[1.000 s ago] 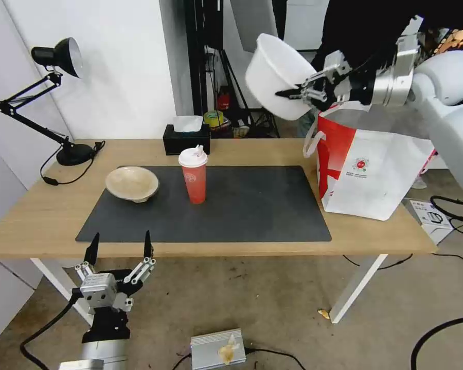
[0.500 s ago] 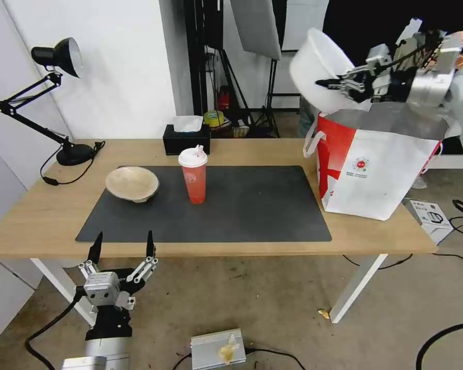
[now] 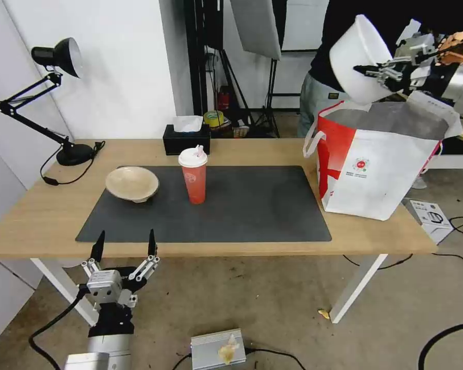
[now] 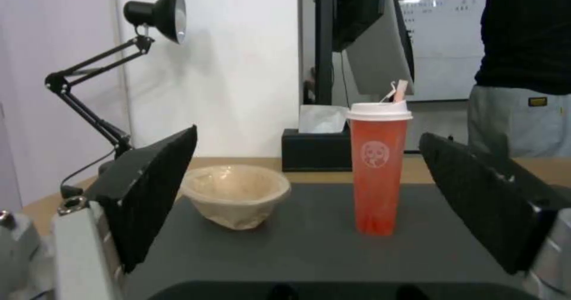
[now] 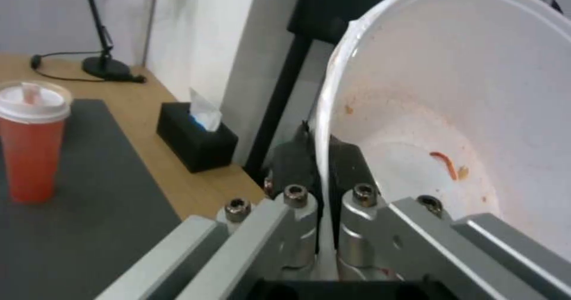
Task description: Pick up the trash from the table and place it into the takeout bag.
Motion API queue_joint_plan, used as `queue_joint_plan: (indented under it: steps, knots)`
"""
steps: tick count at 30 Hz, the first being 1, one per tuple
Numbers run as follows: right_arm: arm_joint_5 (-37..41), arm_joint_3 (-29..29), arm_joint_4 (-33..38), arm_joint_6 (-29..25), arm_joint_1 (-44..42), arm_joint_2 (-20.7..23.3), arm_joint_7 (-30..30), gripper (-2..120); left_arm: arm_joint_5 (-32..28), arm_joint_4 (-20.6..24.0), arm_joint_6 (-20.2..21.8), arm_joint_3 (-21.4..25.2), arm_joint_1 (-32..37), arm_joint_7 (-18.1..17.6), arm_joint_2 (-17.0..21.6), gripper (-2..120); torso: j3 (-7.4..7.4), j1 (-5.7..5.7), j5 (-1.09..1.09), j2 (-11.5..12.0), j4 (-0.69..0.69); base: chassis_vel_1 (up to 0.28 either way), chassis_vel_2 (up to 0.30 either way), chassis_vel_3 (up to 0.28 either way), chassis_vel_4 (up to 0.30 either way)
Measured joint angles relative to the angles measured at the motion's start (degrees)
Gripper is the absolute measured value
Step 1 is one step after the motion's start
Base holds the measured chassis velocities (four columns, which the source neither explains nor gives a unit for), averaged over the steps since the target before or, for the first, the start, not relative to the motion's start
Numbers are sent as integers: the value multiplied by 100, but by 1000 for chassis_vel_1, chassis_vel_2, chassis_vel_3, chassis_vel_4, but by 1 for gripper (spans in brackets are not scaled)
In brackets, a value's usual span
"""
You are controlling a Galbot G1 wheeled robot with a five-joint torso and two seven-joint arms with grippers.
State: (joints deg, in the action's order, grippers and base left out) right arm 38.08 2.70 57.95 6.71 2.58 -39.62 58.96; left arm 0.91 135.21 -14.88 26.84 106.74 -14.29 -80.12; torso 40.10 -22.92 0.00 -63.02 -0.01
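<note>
My right gripper (image 3: 362, 68) is shut on the rim of the white round bowl (image 3: 356, 59), holding it tilted high over the open mouth of the takeout bag (image 3: 378, 164). In the right wrist view the rim runs between the pinched fingers (image 5: 348, 161), and the white round bowl (image 5: 452, 112) shows red smears and a small scrap inside. The red cup (image 3: 193, 176) with a white lid and the shallow beige bowl (image 3: 131, 183) stand on the dark mat of the table (image 3: 41, 216). My left gripper (image 3: 123, 245) hangs open just in front of the table's front edge, facing the red cup (image 4: 378, 171) and the beige bowl (image 4: 235, 195).
A black desk lamp (image 3: 54, 103) stands at the table's back left, a black tissue box (image 3: 187, 137) at the back middle. A person in dark clothes stands behind the bag. Cables, a metal box (image 3: 217, 349) and a cardboard box (image 3: 431, 216) lie on the floor.
My right gripper has carried the white bowl to the right and slightly up, from left of the bag to above its opening. The left gripper has barely moved.
</note>
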Motion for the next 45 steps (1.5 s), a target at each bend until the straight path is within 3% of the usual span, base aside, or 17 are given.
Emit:
queue_joint_plan:
  steps: [23,45]
  knots:
    - [-121,566,-12,-16,-1065,-156,-32,0,23,-20,-11,-7,18,-4,-20,100,0,0,0,0,0,0,0,0,0]
    - [-217,719,81,-160,-1480,-283,-87,0,28,-96,-14,-41,-5,-10,-26,100,0,0,-1,0,0,0,0,0,0]
